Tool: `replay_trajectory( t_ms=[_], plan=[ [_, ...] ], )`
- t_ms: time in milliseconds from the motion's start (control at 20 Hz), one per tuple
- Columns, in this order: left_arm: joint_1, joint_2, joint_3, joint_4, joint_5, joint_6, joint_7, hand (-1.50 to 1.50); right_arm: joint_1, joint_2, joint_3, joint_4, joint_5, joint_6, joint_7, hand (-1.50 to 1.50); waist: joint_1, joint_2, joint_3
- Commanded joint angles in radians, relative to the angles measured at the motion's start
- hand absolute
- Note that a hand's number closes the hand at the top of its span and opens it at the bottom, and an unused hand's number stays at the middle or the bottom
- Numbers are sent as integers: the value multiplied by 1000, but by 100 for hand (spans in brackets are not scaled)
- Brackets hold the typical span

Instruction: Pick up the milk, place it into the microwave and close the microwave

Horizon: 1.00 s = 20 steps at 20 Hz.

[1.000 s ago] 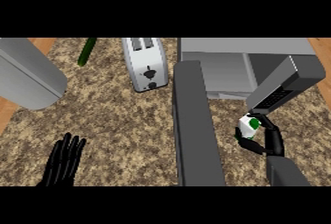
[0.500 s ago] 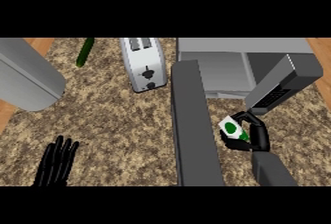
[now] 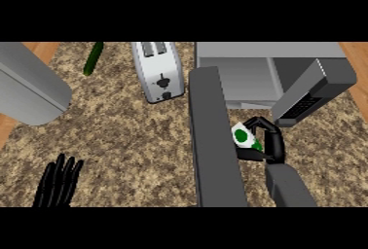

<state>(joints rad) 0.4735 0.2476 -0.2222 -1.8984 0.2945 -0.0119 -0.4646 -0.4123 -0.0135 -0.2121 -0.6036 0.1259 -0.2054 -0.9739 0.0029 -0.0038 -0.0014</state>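
The milk [image 3: 242, 135] is a small white carton with green marks. My right hand [image 3: 267, 142] is curled round it, holding it just in front of the microwave's [image 3: 248, 80] open cavity. The carton is next to the open door [image 3: 214, 146], which sticks out toward me as a long dark grey slab. The microwave's dark control panel [image 3: 310, 92] is to the carton's right. My left hand [image 3: 59, 181] rests open at the lower left, fingers straight, away from the milk.
A silver toaster [image 3: 158, 70] lies left of the microwave. A green cucumber [image 3: 93, 58] lies at the back left. A large grey cylinder [image 3: 28, 87] stands at the left edge. The speckled counter [image 3: 122, 141] spreads between them.
My right hand has carried the milk leftward and toward the microwave's opening, closer to the open door. The left hand has barely shifted.
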Motion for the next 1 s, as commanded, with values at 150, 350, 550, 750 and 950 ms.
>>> replay_trajectory(
  t_ms=[150,350,550,750,950],
  plan=[
    [-30,-5,61,75,8,-45,-27,-150,-11,13,54,-143,1,-136,144,150,0,2,1],
    [8,-5,61,110,-8,-100,-90,-150,-95,-8,47,-79,16,-177,196,150,6,4,1],
    [-55,-16,88,81,25,-80,7,-150,-163,-49,62,-28,43,-177,279,150,4,4,1],
    [-41,-5,69,40,10,-81,34,-150,-335,-84,45,155,105,-287,315,150,26,10,2],
    [-90,15,118,104,51,-129,19,-150,-403,-114,27,295,136,-366,309,150,37,17,3]
  ],
)
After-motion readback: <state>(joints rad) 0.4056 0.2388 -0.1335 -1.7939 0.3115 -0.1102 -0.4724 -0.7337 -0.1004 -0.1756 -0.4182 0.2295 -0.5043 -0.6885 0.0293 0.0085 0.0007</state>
